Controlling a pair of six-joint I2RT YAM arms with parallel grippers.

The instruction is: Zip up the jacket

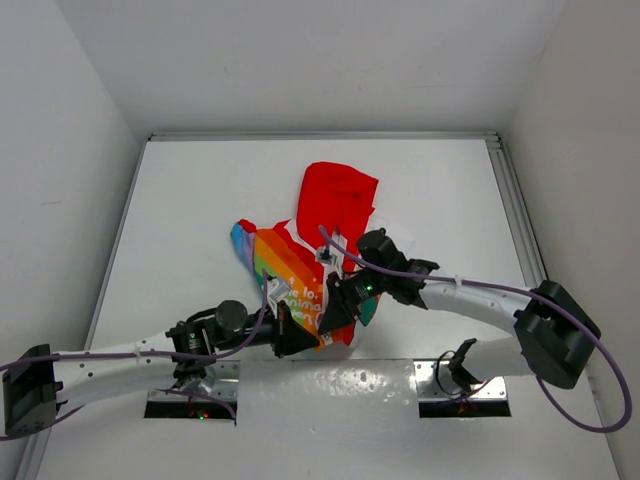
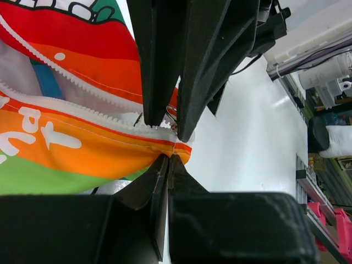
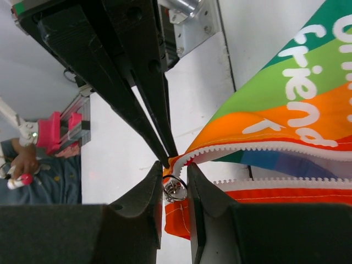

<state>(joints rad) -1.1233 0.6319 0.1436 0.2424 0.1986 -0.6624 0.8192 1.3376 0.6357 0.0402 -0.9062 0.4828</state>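
The left gripper [image 2: 169, 158] is clenched on the bottom corner of the jacket [image 1: 297, 278], its fingertips pinching the orange hem right at the foot of the zip. Just beside it, the right gripper [image 3: 175, 175] has its fingers drawn in narrowly around the zipper pull [image 3: 175, 190], a small metal ring whose sides the pads appear to touch. The two grippers meet almost tip to tip at that corner.

From there the two rows of white zipper teeth [image 3: 264, 148] run apart, so the front lies open, with blue and grey lining showing between them. The fabric beside the zip is banded in orange, green and teal, with rounded white lettering [image 3: 300, 107] across the bands.

In the top view the jacket lies crumpled near the middle of the white table [image 1: 200, 200], its red hood [image 1: 336, 200] toward the far side and its hem toward the arms' bases
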